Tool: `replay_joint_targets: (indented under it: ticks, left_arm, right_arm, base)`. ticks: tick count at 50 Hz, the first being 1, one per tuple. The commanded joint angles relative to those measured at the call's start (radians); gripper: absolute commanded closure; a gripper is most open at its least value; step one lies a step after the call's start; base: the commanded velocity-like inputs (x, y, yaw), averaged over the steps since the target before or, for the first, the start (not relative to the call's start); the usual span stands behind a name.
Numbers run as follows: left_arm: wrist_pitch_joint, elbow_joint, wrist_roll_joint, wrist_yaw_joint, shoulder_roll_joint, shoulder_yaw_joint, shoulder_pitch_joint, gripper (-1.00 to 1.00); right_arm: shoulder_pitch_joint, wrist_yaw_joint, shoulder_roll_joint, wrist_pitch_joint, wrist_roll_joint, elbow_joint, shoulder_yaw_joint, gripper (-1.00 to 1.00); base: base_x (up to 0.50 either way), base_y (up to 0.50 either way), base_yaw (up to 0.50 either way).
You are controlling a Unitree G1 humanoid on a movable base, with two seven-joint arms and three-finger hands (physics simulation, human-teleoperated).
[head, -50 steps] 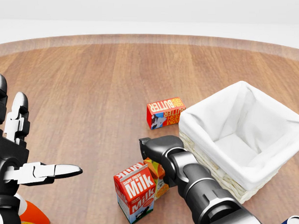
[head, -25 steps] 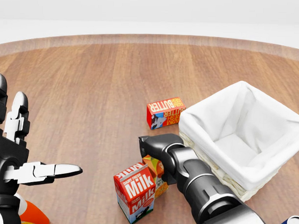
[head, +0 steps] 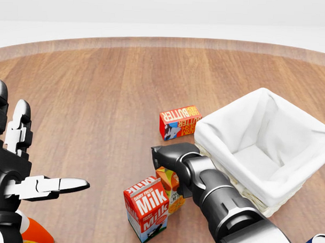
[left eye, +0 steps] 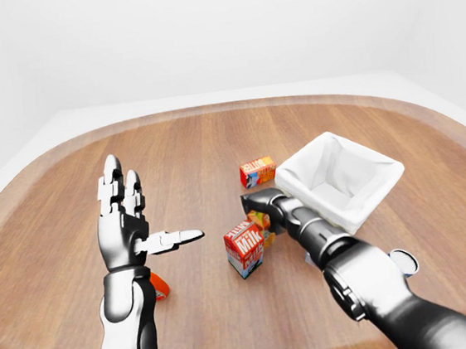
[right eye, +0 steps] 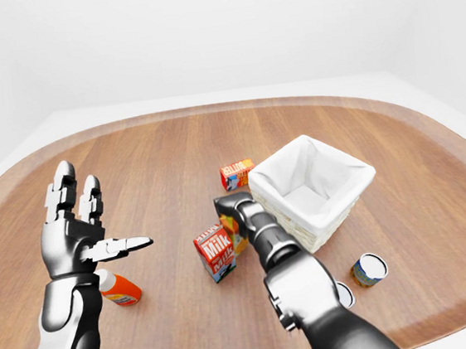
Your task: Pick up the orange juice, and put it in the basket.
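Note:
The orange juice carton (head: 171,190) stands on the wooden table between the milk carton (head: 146,207) and the basket (head: 225,155). My right hand (head: 164,158) sits at the carton's top and hides it. Its fingers point away from the cameras, so their grip does not show. The basket, wicker with a white cloth lining, lies just right of that hand and holds nothing that I can see. My left hand (head: 22,172) hovers open at the far left of the head view, fingers spread, well away from the carton.
A red butter box (head: 179,122) lies above the hand, near the basket's left corner. An orange bottle (right eye: 118,288) lies under my left arm. Two cans (right eye: 368,269) stand below the basket in the right-eye view. The table's curved rim (left eye: 210,110) runs all round.
My right forearm has shifted slightly while the hand stays at the juice carton's top. A little more of the carton's face shows now. The left hand has not moved.

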State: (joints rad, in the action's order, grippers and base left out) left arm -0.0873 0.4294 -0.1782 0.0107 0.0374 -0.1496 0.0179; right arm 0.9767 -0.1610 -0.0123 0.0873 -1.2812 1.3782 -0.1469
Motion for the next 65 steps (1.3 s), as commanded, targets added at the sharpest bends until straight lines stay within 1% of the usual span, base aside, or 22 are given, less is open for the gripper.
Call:
replay_joint_targets:
  ticks: [1,65]
  left_arm:
    - [0.000,0.003,0.000,0.000,0.000,0.000,0.001,-1.00]
    - [0.000,0.006,-0.005,0.000,0.000,-0.002,0.001,-1.00]
  right_arm:
    - [0.015,0.020,0.003,0.000,-0.085,-0.014,0.011,1.00]
    - [0.091,-0.106,0.017,0.000,-0.153,-0.040,-0.009,1.00]
  base:
    - [0.00,0.00,0.00]
    - [0.00,0.00,0.00]
